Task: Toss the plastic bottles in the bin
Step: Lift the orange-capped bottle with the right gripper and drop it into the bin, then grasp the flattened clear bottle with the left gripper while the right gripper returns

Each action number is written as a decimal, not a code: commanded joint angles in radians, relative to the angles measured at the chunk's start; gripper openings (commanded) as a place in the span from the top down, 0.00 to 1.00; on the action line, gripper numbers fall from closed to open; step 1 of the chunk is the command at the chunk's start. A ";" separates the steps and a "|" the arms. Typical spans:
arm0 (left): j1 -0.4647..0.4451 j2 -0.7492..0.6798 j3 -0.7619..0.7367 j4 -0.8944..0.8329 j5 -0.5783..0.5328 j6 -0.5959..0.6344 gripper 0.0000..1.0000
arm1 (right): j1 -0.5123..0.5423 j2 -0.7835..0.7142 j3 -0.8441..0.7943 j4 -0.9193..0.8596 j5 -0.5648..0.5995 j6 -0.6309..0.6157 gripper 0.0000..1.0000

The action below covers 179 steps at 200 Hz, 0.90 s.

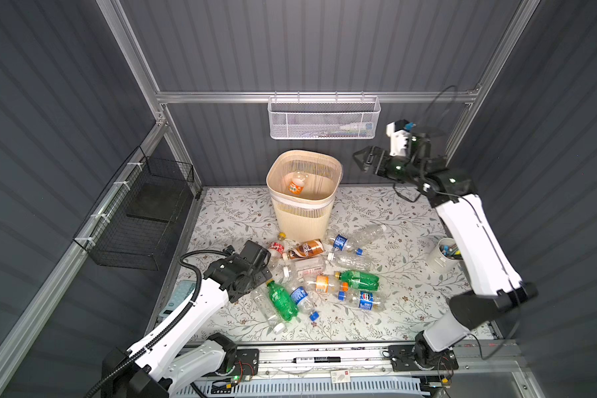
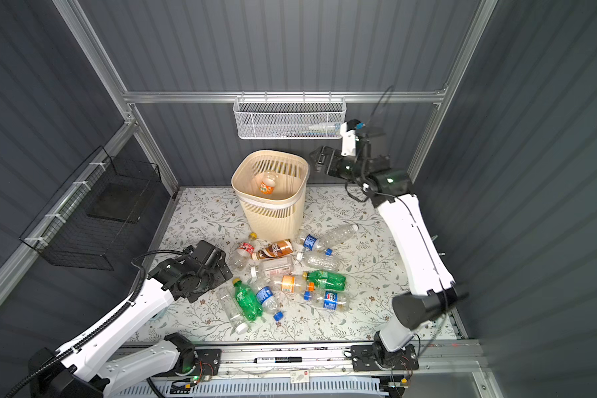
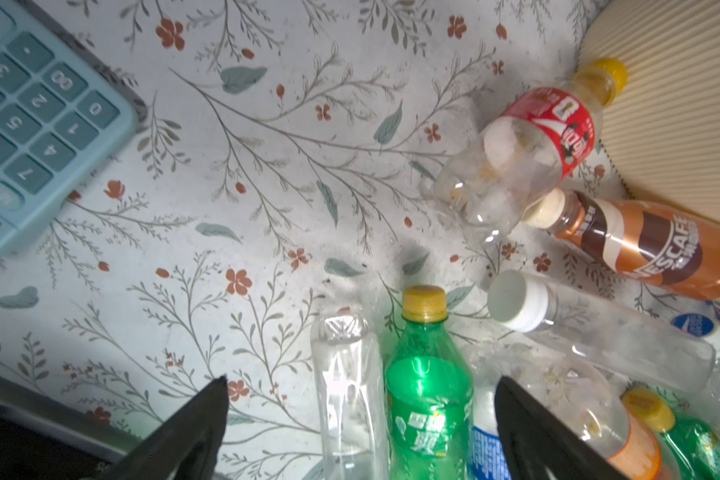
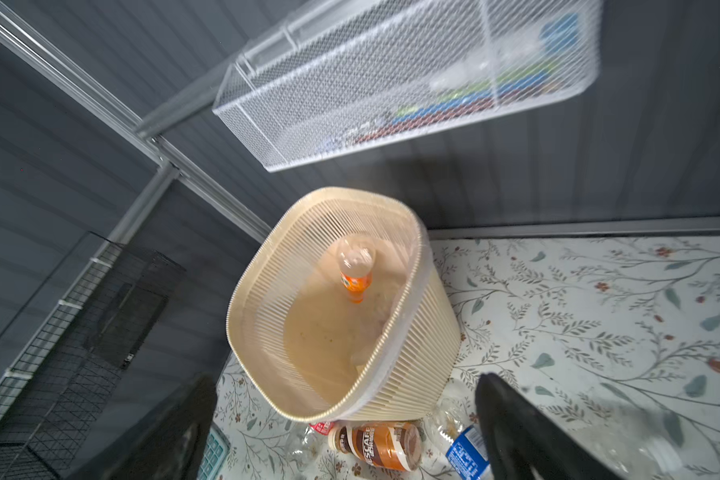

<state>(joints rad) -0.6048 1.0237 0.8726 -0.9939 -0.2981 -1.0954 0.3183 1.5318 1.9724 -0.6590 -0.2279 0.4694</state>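
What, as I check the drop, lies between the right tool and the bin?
Nothing: both top views show only air between the right tool and the bin; an orange-labelled bottle sits inside.

Right gripper (image 4: 350, 380) hangs high beside the bin (image 1: 304, 220), jaws wide, empty; left gripper (image 3: 360, 386) low before it, likewise spread.

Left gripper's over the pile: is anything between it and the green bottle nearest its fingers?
Nothing visible lies over the green bottle; the open left gripper faces it directly. A clear bottle lies alongside it, within the jaw span, so closing here may catch both.
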 commanded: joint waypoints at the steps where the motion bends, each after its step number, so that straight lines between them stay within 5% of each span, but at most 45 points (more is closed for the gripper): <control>1: -0.054 -0.045 -0.019 -0.085 0.028 -0.135 0.01 | -0.025 -0.085 -0.200 0.088 0.027 0.015 0.01; 75: -0.321 0.044 -0.065 -0.068 0.034 -0.382 0.06 | -0.217 -0.401 -0.784 0.056 0.013 0.028 0.01; 179: -0.368 0.067 -0.198 0.030 0.044 -0.485 0.22 | -0.255 -0.481 -0.920 0.010 0.065 0.012 0.01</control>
<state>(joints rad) -0.9680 1.1038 0.7105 -0.9894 -0.2493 -1.5467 0.0677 1.0531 1.0706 -0.6289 -0.1928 0.4915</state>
